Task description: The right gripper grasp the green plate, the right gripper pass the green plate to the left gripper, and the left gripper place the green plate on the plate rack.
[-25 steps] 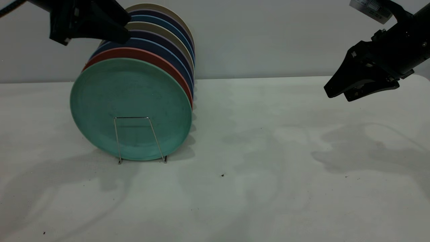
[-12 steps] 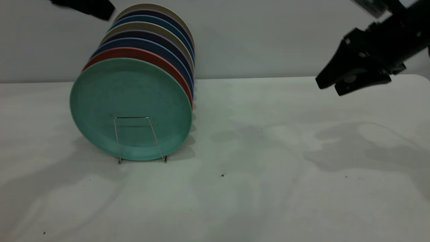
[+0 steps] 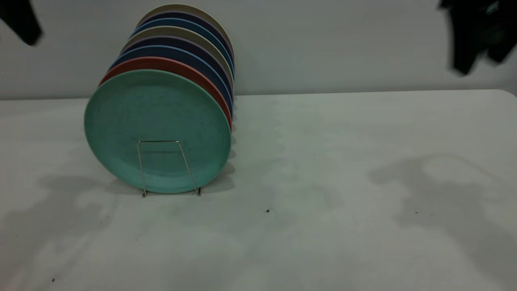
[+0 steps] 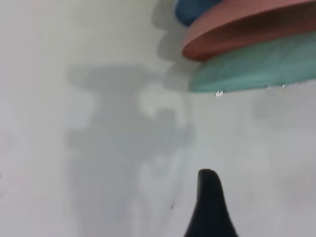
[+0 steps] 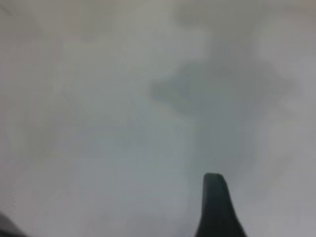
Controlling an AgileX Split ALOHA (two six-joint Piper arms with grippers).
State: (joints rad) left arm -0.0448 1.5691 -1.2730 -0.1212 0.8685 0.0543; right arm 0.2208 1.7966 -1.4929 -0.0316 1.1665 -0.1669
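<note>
The green plate (image 3: 157, 121) stands upright in the front slot of the plate rack (image 3: 157, 141), behind the front wire loop. Its edge also shows in the left wrist view (image 4: 256, 69). No gripper touches it. My left gripper (image 3: 20, 20) is blurred, high at the far left, well away from the plates. My right gripper (image 3: 470, 36) is blurred, high at the far right above the table's back edge. Neither holds anything that I can see.
Behind the green plate the rack holds a salmon-pink plate (image 3: 161, 62), then several blue, purple and beige plates (image 3: 190, 36). The pink plate also shows in the left wrist view (image 4: 237, 29). The white table (image 3: 323, 182) carries arm shadows and a few dark specks.
Both arms have pulled up and outward: the left gripper went from above the plates to the top left corner, the right gripper rose toward the top right. The plates have not moved.
</note>
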